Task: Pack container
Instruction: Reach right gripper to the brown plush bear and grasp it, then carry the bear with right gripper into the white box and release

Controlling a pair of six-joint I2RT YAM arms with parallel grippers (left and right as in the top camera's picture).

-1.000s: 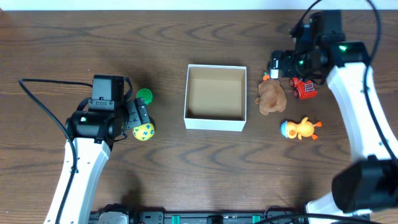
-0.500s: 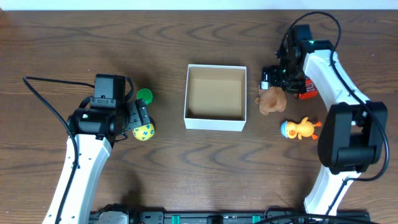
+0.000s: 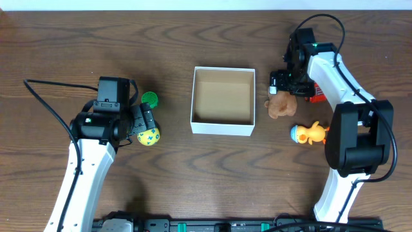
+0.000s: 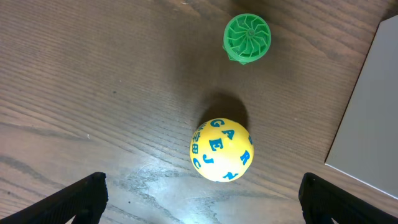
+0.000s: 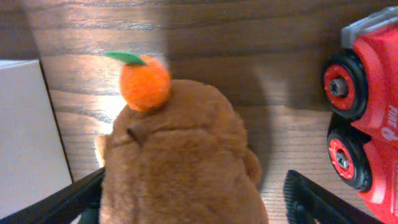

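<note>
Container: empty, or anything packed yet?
Empty. Overhead shows only bare tan floor in the container; plush, duck and letter ball lie outside.

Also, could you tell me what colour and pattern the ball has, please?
The ball is yellow with blue letters; left wrist view shows it best.

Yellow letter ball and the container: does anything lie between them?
No: only bare table lies between the yellow letter ball and the container, shown overhead and in the left wrist view. The green disc sits aside.
</note>
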